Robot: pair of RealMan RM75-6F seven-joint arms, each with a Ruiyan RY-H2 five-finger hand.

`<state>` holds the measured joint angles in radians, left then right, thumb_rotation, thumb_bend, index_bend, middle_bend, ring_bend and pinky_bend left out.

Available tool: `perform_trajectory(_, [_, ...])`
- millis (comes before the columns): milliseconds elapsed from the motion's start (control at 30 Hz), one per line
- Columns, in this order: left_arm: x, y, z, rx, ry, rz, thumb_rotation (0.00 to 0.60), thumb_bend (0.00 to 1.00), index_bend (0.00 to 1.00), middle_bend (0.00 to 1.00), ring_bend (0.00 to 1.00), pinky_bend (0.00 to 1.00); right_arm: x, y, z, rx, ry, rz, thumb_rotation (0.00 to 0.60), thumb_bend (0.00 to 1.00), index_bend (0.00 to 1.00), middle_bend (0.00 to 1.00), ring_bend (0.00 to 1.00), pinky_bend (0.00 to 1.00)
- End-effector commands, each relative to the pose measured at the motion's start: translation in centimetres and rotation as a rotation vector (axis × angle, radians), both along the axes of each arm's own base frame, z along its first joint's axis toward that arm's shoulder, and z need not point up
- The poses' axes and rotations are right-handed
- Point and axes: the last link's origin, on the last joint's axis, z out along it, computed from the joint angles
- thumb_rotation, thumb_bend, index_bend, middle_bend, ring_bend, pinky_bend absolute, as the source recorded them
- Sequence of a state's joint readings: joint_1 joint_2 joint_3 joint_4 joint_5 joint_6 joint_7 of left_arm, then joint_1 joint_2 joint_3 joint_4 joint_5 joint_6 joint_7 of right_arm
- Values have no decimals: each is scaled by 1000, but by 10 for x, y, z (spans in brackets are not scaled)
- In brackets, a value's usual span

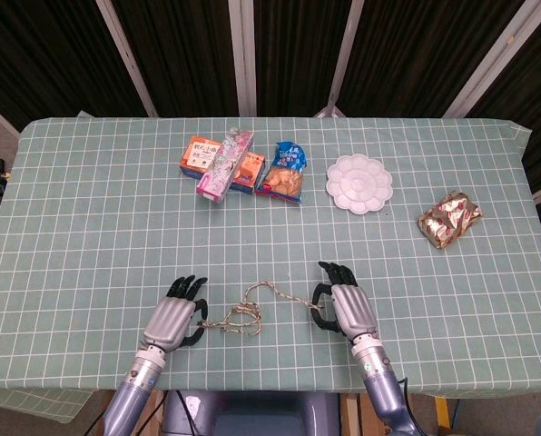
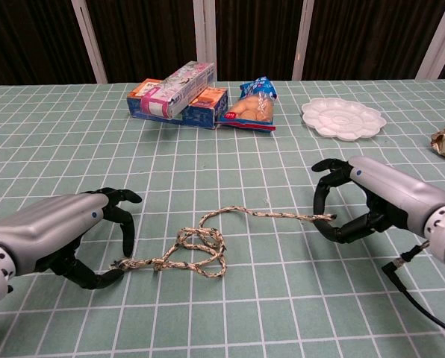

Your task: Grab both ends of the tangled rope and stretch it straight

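Note:
A tangled beige rope (image 1: 249,312) (image 2: 201,249) lies on the green checked cloth near the front edge, knotted in loops at its middle. Its left end (image 2: 119,265) lies in the gap between the curved fingers and thumb of my left hand (image 1: 172,322) (image 2: 57,233); no pinch shows. The right end (image 2: 328,218) reaches into the gap between the fingers and thumb of my right hand (image 1: 349,309) (image 2: 379,195), which curves around it with the fingers apart. Both hands sit low over the cloth.
At the back stand snack boxes (image 1: 218,162) (image 2: 174,93) and a blue snack bag (image 1: 285,171). A white flower-shaped plate (image 1: 359,183) (image 2: 343,118) lies at the back right, a golden packet (image 1: 449,219) further right. A black cable (image 2: 420,302) trails from my right wrist.

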<state>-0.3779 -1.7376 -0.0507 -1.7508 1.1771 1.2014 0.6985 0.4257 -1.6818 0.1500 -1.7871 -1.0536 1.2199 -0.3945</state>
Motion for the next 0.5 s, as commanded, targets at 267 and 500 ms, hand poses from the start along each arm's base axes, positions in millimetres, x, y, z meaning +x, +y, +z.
perform_trajectory(267, [1, -3, -5, -3, -10, -3, 600, 429, 601, 111, 0, 0, -3, -1, 2, -4, 4, -3, 600, 453, 624, 117, 0, 0])
perform_trajectory(500, [-2, -2, -6, 10, 1, -11, 600, 492, 622, 118, 0, 0, -6, 0, 3, -6, 9, -5, 600, 453, 624, 118, 0, 0])
